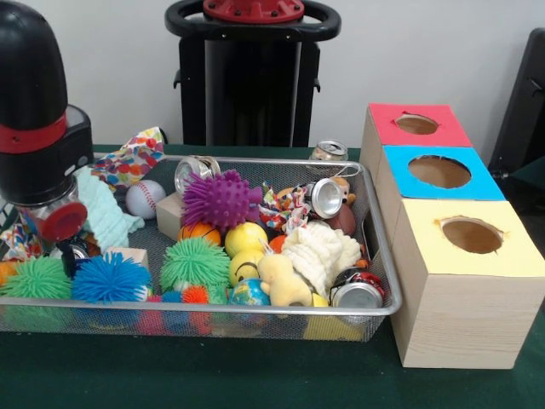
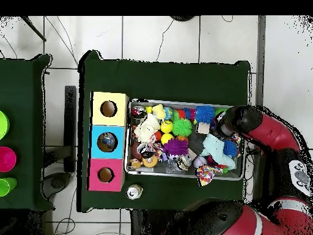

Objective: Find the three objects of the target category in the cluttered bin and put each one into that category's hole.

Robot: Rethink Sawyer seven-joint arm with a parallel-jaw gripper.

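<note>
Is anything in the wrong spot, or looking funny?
Yes. One silver drink can stands on the green table behind the wire mesh bin, outside it, while other cans lie among the toys inside. The paper round the yellow box's hole looks ragged.

Wire bin of toys beside a three-hole wooden box, arm at the left edge.

Mesh bin (image 1: 255, 313) on green table (image 1: 255, 375), packed: purple spiky ball (image 1: 220, 199) near centre, green spiky ball (image 1: 195, 262) in front of it, blue spiky ball (image 1: 109, 277) and another green one (image 1: 36, 278) at left. Baseball (image 1: 145, 198) toward the back left, yellow balls (image 1: 246, 239) mid-bin, white fluffy cloth (image 1: 324, 251) at right, crushed can (image 1: 356, 292) in the near right corner. Another can (image 1: 329, 151) stands behind the bin. Box to the right: red hole (image 1: 416, 124) farthest, blue hole (image 1: 439, 171) in the middle, yellow hole (image 1: 471, 234) nearest. Arm's black-and-red end (image 1: 38, 128) hangs over the bin's left end; a black finger just visible below it.
</note>
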